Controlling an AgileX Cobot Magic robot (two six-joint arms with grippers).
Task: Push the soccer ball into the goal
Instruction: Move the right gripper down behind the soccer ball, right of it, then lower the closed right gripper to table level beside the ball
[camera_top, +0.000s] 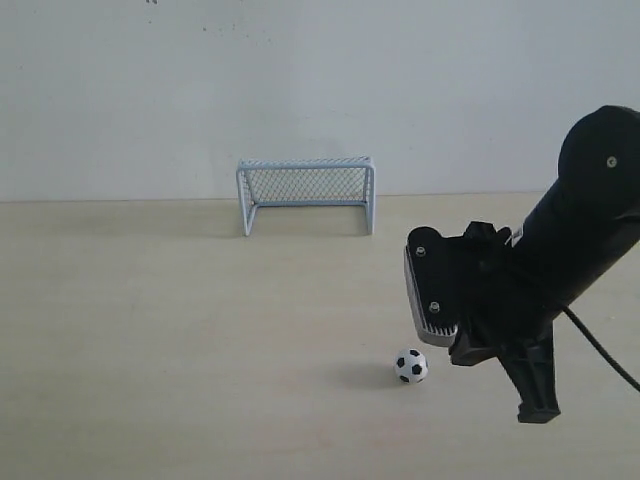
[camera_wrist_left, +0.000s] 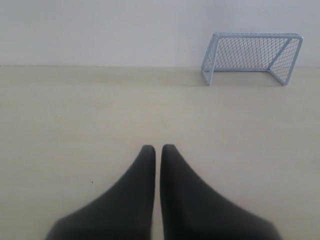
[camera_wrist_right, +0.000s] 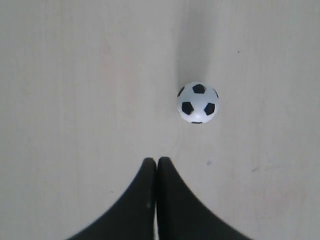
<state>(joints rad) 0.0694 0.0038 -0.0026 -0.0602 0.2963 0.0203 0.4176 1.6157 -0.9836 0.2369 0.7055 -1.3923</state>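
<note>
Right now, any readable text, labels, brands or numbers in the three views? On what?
No text can be read in any view.
The soccer ball shows only black patches, the goal only bare frame and mesh.
The left gripper and right gripper are plain black.

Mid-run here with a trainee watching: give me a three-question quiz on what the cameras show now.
1. True or false: the soccer ball rests on the table, outside the goal.
2. Which wrist view shows the ball? A) left B) right
3. Fill in: the right gripper is ____, apart from the ball.
Key: 1 true; 2 B; 3 shut.
</note>
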